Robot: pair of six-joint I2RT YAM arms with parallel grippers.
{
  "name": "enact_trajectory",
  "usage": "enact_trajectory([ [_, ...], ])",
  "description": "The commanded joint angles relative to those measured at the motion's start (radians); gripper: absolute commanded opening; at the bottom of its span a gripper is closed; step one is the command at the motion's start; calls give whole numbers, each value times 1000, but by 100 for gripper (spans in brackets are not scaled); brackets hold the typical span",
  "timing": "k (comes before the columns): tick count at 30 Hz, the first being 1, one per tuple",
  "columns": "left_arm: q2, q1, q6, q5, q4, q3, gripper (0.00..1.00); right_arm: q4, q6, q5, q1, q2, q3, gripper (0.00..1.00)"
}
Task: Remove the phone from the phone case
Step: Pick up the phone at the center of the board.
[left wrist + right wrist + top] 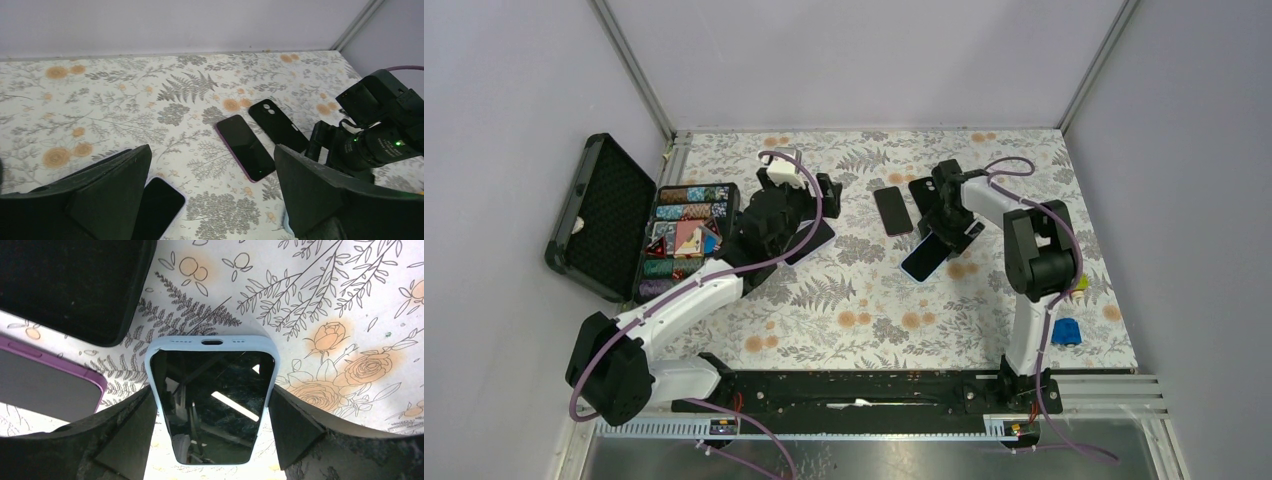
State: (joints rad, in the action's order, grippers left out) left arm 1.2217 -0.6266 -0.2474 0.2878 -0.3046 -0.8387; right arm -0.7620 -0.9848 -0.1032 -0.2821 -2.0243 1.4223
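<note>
Black foam lines the open box [599, 215] at the far left of the flowered counter [844, 320], with a tray [686, 235] of coloured pieces just beside it. My left arm [686, 298] reaches past the tray. My left jaws hang spread wide and hold nothing, and a dark phone [159, 207] lies face up on the counter just beside one of their fingers [110, 190].

At centre a phone in a purple case [892, 210] lies screen up. A black case [921, 190] rests just to its right with its camera holes showing.

Right of those, the phone [212, 400] of the task sits tilted and face up in its pale blue case [212, 342], near the purple one. Its charging port end is tipped up towards my wrist camera.

My right jaws straddle that phone, with one finger [125, 435] close against each long edge. They are pressing on the case.

A small blue block [1065, 331] sits near the counter's right edge, well apart from the phones.
</note>
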Motion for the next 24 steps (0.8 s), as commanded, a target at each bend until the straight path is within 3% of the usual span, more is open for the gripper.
enact_trajectory([
  [1,-4,8,-100,-96,-21,7,99,163,81,-31,-7,57,-136,43],
  [9,99,15,-199,-369,61,12,99,360,256,125,-8,295,-321,39],
  [13,173,24,-177,-612,71,-21,93,488,325,251,-7,423,-438,38],
  [20,379,24,-126,-803,213,-156,91,706,318,413,-7,518,-593,34],
  [24,438,18,-219,-852,156,-159,90,840,238,511,-7,515,-624,34],
])
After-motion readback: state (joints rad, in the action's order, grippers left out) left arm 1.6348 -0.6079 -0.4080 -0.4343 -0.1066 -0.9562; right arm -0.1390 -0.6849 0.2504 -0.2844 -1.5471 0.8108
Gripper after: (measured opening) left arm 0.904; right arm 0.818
